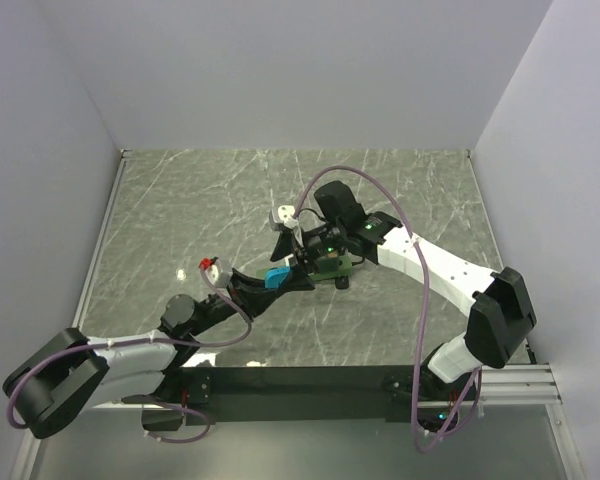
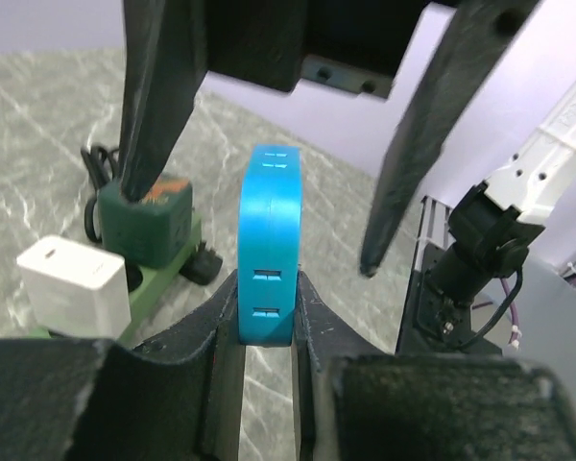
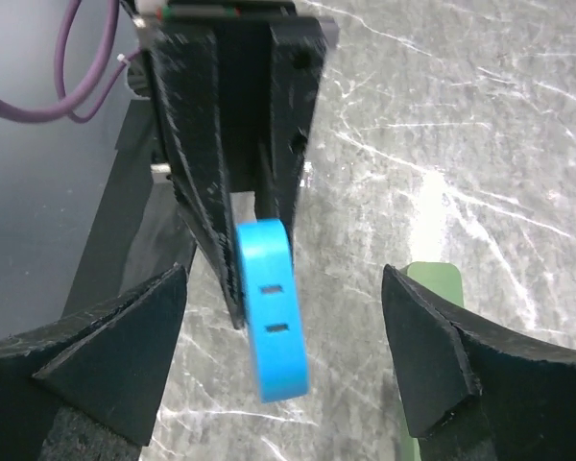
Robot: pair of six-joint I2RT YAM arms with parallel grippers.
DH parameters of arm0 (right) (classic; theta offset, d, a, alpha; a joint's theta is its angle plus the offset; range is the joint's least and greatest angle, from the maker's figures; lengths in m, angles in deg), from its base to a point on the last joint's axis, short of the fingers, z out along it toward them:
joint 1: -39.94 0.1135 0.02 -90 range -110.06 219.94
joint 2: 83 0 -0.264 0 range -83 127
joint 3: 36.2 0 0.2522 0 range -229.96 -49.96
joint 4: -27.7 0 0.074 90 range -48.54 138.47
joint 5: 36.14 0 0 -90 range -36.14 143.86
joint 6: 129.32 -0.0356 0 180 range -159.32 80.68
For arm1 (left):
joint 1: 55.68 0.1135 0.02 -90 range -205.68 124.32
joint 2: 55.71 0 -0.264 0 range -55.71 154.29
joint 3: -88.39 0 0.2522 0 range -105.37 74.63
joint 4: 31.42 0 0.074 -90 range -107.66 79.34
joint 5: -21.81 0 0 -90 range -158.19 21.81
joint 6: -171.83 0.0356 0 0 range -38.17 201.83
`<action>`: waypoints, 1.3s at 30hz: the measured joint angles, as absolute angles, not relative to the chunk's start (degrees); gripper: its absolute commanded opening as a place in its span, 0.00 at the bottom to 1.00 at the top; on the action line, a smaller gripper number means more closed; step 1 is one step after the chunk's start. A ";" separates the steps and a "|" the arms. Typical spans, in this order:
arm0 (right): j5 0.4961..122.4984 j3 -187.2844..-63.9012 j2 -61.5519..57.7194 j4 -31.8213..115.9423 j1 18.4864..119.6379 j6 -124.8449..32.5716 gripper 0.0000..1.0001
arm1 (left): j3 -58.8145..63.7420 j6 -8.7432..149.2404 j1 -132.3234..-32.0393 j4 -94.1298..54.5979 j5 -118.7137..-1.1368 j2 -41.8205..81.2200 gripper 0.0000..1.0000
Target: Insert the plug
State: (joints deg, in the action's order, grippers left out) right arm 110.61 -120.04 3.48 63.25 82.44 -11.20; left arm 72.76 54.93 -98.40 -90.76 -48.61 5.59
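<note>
The plug (image 2: pixel 267 250) is a blue rounded slab with two slots on its narrow edge. It hangs above the table, also visible from above as the plug (image 1: pixel 277 278). My left gripper (image 2: pixel 267 288) is shut on its lower end, both pads pressed flat against its sides. My right gripper (image 3: pixel 283 279) is open wide, with its fingers (image 2: pixel 158 96) standing apart on either side of the plug (image 3: pixel 274 322) and not touching it. Beyond the plug, a dark green socket block (image 2: pixel 149 216) with a black cable sits on a light green base (image 2: pixel 158 279).
A white charger block (image 2: pixel 72 279) stands on the green base (image 1: pixel 332 266). A small red and white part (image 1: pixel 208 265) is mounted on my left arm near the wrist. The two arms meet over the table's middle. White walls enclose the table on three sides.
</note>
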 measured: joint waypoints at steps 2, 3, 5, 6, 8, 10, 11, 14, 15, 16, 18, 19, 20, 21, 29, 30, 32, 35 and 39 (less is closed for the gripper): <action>110.72 -120.04 3.55 63.09 82.44 -11.40 0.88 | 72.76 55.46 -98.40 -90.63 -48.50 3.97 0.01; 110.74 -120.04 3.61 63.09 82.44 -11.44 0.81 | 72.76 55.68 -98.40 -90.59 -48.50 3.23 0.01; 110.74 -120.15 3.94 63.11 82.44 -11.40 0.69 | 72.76 55.94 -98.40 -90.17 -48.55 1.83 0.01; 110.74 -120.24 4.18 63.20 82.44 -11.47 0.62 | 72.76 56.18 -98.40 -89.78 -48.57 1.11 0.01; 111.33 -120.35 4.53 63.62 82.44 -11.75 0.59 | 72.76 56.77 -98.29 -88.49 -49.05 0.04 0.00; 111.37 -120.35 4.57 63.70 82.44 -11.79 0.59 | 72.76 57.23 -98.25 -87.37 -49.47 -0.53 0.01; 111.33 -120.35 4.57 63.66 82.41 -11.79 0.59 | 72.76 57.36 -98.25 -86.87 -49.60 -0.77 0.01; 111.24 -120.33 4.49 63.55 82.37 -11.79 0.57 | 72.76 57.62 -98.25 -86.35 -49.64 -0.70 0.01; 111.22 -120.33 4.38 63.53 82.30 -11.79 0.55 | 72.76 57.67 -98.25 -86.30 -49.66 -0.48 0.01; 111.09 -120.33 4.16 63.53 82.22 -11.75 0.51 | 72.76 57.71 -98.25 -86.33 -49.66 -0.27 0.01; 111.00 -120.33 3.63 63.49 82.02 -11.51 0.36 | 72.76 57.77 -98.25 -86.35 -49.68 0.37 0.01; 111.04 -120.33 3.33 63.49 81.91 -11.27 0.30 | 72.76 57.77 -98.25 -86.30 -49.68 0.61 0.01; 111.15 -120.33 3.15 63.55 81.89 -11.05 0.25 | 72.76 57.82 -98.25 -86.39 -49.71 0.78 0.01; 111.57 -120.33 3.02 63.92 81.89 -10.81 0.17 | 72.76 57.84 -98.25 -86.44 -49.64 0.80 0.01; 113.76 -120.28 3.02 65.19 81.56 -9.28 0.00 | 72.76 57.43 -98.31 -85.58 -49.33 0.13 0.14; 113.56 -120.13 3.00 64.80 81.54 -9.50 0.00 | 72.76 57.45 -98.34 -85.30 -49.71 0.04 0.25; 112.86 -119.89 3.00 64.08 81.47 -9.87 0.00 | 72.76 57.38 -98.51 -84.47 -51.26 -0.03 0.42; 111.37 -119.82 3.00 61.80 80.82 -11.44 0.00 | 72.74 57.36 -98.49 -82.63 -55.80 0.87 0.62; 110.56 -120.55 3.59 58.68 77.91 -13.45 0.00 | 72.74 56.73 -98.38 -79.92 -59.74 2.68 0.71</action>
State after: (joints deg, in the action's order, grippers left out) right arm 110.56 -120.55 3.59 58.68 77.91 -13.45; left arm 72.74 56.73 -98.38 -79.92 -59.74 2.68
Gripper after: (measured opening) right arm 0.264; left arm 0.687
